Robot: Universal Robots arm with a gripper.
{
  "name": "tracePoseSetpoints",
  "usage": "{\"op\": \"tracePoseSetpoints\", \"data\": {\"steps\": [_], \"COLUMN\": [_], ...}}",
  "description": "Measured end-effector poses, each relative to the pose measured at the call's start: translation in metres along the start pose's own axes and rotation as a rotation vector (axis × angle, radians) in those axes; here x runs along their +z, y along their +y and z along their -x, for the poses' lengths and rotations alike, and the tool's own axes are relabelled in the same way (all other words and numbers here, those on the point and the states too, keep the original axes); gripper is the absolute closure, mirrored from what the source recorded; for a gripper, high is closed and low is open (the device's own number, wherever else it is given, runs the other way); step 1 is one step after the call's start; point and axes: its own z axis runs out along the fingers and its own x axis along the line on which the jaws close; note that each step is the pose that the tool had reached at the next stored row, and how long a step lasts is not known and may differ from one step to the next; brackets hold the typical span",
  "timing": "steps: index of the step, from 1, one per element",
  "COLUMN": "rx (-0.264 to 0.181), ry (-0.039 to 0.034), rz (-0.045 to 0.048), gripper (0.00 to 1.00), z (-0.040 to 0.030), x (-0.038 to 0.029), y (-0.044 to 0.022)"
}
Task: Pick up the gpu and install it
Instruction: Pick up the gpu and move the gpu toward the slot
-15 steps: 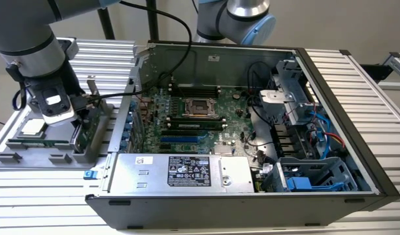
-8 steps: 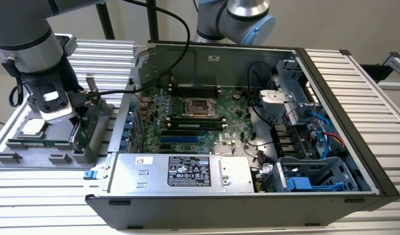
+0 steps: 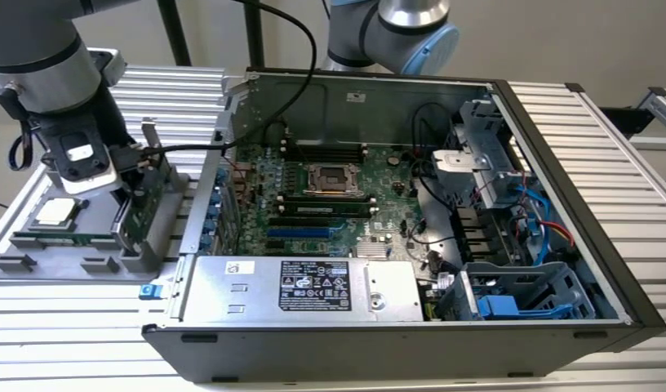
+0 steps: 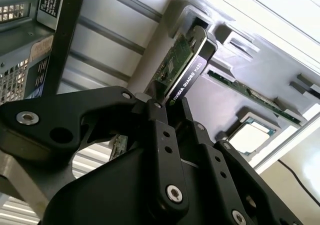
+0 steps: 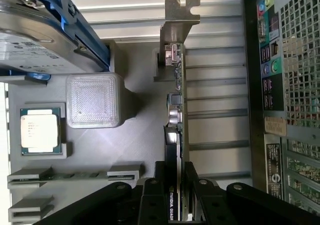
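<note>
The gpu [image 3: 138, 201] stands on its edge in a slot of the grey parts tray [image 3: 50, 263], at the exterior view's left, beside the open computer case [image 3: 551, 147]. Its silver bracket points up and away from the gripper. My gripper [image 3: 122, 189] reaches down over the card. In both wrist views the black fingers [image 5: 152, 195] press on the two faces of the gpu [image 5: 176, 110], the cooler side and the green board side. The gripper [image 5: 176, 182] is shut on the gpu [image 4: 182, 67]. The card still sits in the tray's slot.
The tray also holds a processor chip [image 5: 39, 130], a thin memory stick [image 3: 61, 239] and a silver hard drive in a blue frame [image 5: 40, 30]. Inside the case, the motherboard's blue expansion slots [image 3: 300, 231] lie near the silver power supply [image 3: 300, 286]. A second arm [image 3: 404, 28] stands behind the case.
</note>
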Motion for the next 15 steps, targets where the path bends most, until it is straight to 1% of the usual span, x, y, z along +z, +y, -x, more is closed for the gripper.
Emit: {"op": "tracePoseSetpoints", "data": {"steps": [15], "rx": [0.000], "ry": [0.0013], "rz": [-0.0001], "gripper": [1.00], "z": [0.0003], "x": [-0.0180], "y": [0.0013]}}
